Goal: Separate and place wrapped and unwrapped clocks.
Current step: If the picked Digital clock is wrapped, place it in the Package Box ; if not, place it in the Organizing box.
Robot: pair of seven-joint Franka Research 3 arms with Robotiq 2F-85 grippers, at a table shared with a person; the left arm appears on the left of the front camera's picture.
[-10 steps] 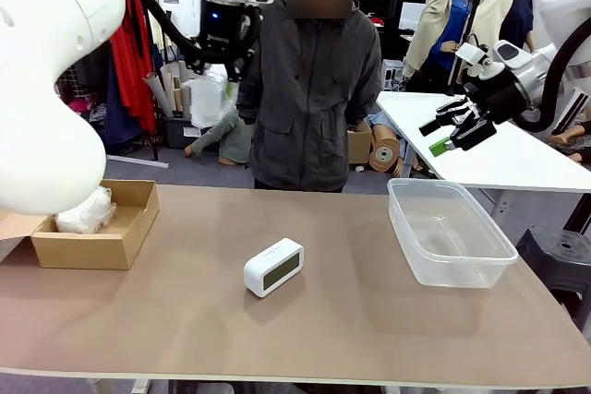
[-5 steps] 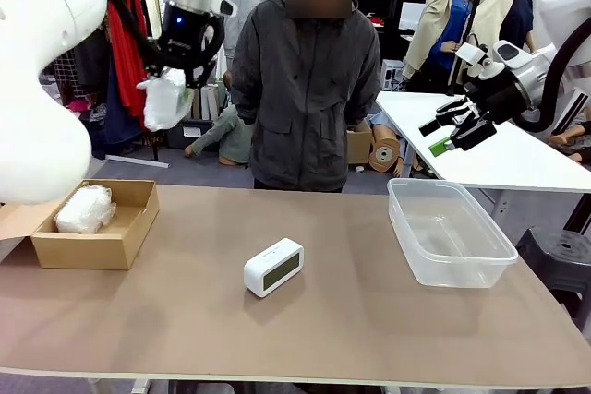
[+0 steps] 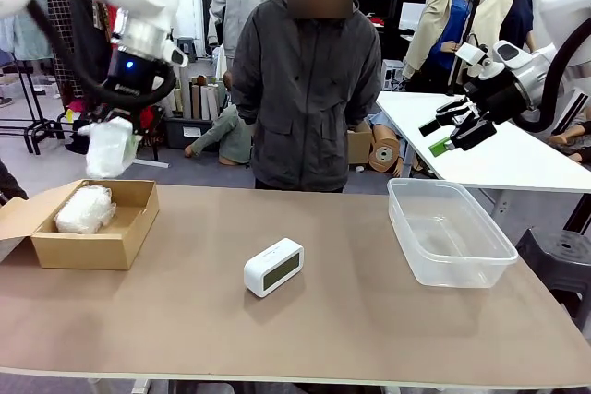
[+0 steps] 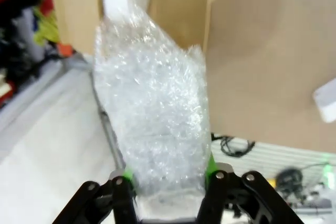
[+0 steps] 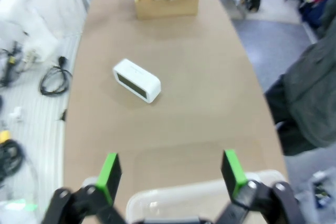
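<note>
The left jaws have swung leftward and lower, clamped on a crinkly translucent white plastic bundle above the brown cardboard box, which holds a second wrapped bundle. The bare white rounded-rectangular digital clock sits mid-way along the bench. The right jaws gape apart, raised.

The place looks like a robot lab in a workshop: a brown worktable, cardboard rolls on the floor, loose cables, and a white table beside it.
</note>
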